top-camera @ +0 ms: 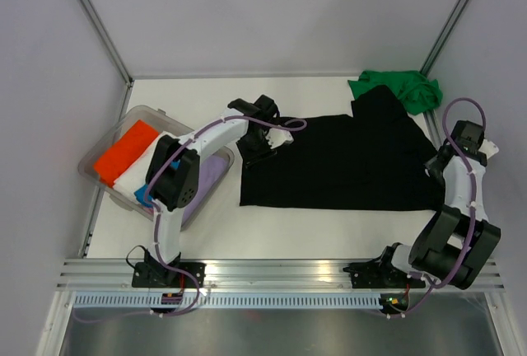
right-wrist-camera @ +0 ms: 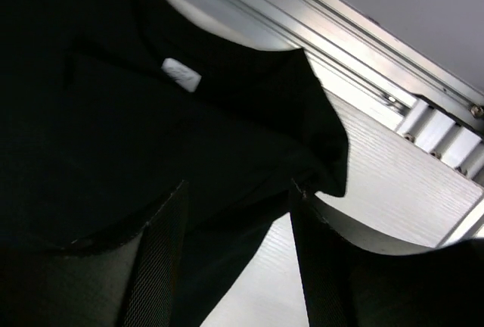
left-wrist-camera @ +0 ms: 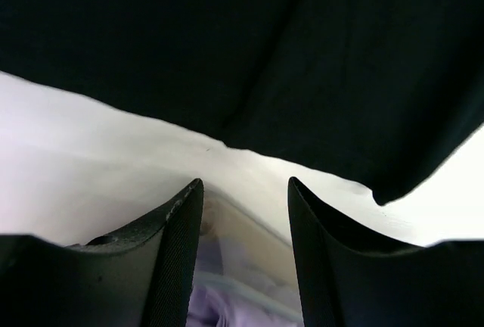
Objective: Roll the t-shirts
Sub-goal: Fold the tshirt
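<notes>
left gripper (left-wrist-camera: 246,183): wide open, nothing gripped
right gripper (right-wrist-camera: 239,187): wide open, black cloth under the gap, not pinched
black t-shirt (top-camera: 346,162): flat on table (top-camera: 288,224); one edge just ahead of left gripper's tips, collar end beneath right gripper
green t-shirt (top-camera: 395,88): crumpled, beyond right gripper, touching black t-shirt's far corner
tub (top-camera: 86,166): to the left of left gripper; orange shirt (top-camera: 123,152) inside
</notes>
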Controlling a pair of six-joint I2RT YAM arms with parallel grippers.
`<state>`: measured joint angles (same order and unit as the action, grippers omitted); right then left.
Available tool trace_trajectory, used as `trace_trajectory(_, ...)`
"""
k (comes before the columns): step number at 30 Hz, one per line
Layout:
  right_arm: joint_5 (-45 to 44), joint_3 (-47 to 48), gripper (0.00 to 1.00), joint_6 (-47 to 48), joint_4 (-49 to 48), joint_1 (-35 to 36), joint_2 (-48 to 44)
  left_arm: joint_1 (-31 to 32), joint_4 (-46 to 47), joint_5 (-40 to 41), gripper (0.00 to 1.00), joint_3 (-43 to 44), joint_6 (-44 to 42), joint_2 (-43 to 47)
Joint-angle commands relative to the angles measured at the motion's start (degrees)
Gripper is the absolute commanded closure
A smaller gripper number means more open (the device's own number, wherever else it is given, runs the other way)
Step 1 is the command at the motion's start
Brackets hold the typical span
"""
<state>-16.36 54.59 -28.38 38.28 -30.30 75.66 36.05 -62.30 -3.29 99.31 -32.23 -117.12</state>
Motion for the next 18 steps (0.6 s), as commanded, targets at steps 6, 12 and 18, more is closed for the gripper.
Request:
trace_trajectory(6, 11.87, -2.28, 0.61, 4.04, -6.46, 5.61, -1.75, 0.25, 2.45, -1.02, 0.49, -0.78, 1.73, -4.51)
trace_trajectory(12, 10.38, -6.42, 0.8, 4.47, -7.95, 5.61, 4.49, 0.25, 6.49, -0.93, 0.62, -5.08, 3.48, -4.87)
trace_trajectory(18, 8.02, -7.83, 0.9, 2.63, -11.21, 5.52, 9.94, 0.16, 8.07, 0.2, 0.95, -7.98, 3.66, -5.31)
